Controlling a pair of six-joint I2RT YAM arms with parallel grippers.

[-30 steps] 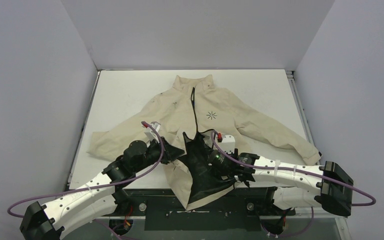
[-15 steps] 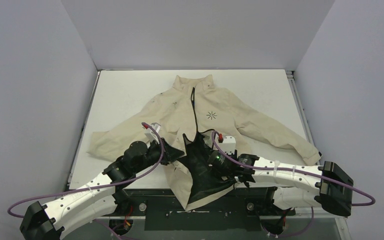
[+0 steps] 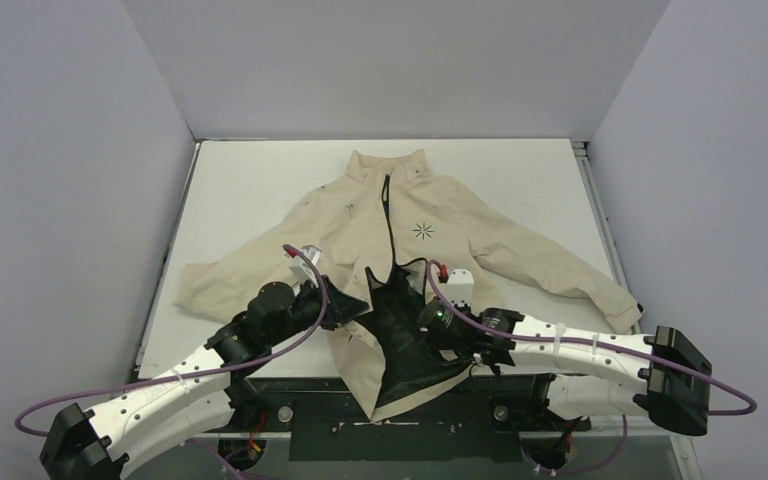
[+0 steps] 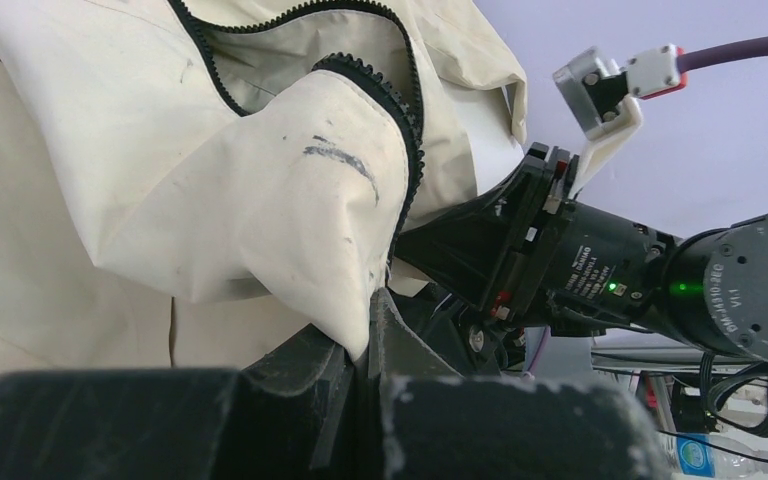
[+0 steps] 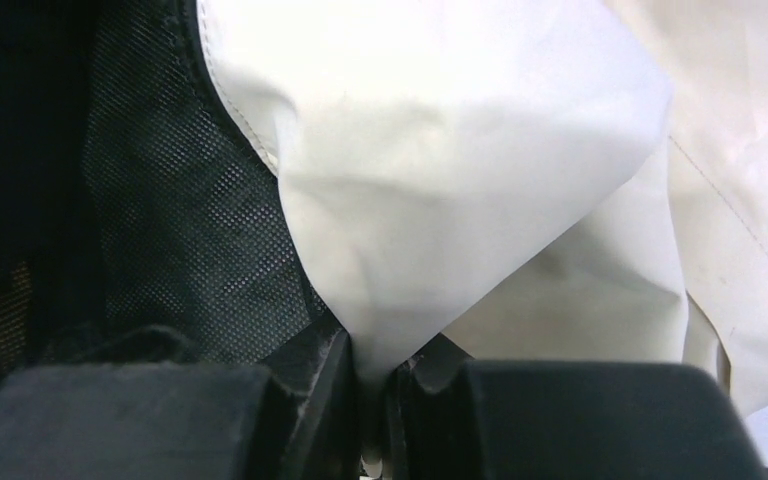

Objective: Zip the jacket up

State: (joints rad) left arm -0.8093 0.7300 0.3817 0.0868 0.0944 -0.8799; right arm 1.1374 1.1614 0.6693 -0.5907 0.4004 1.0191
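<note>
Left tool (image 4: 368,345) pinches 1 lower front edge of the jacket (image 3: 480,235), right tool (image 5: 375,380) clamps the other, hem spread open near the surface's (image 3: 250,180) front edge. This looks like the aligning step; next, the 2 zipper (image 4: 402,110) ends must meet precisely.

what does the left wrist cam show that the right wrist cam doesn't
Only the left wrist view: black zipper teeth curling along a raised front edge, a dark smudge on the cloth, and the right arm's wrist motor with its purple cable.
Only the right wrist view: the black mesh lining, filling its left side.
Both: beige cloth of the jacket pinched tight between that arm's own fingers, the left fingers and the right fingers.
</note>
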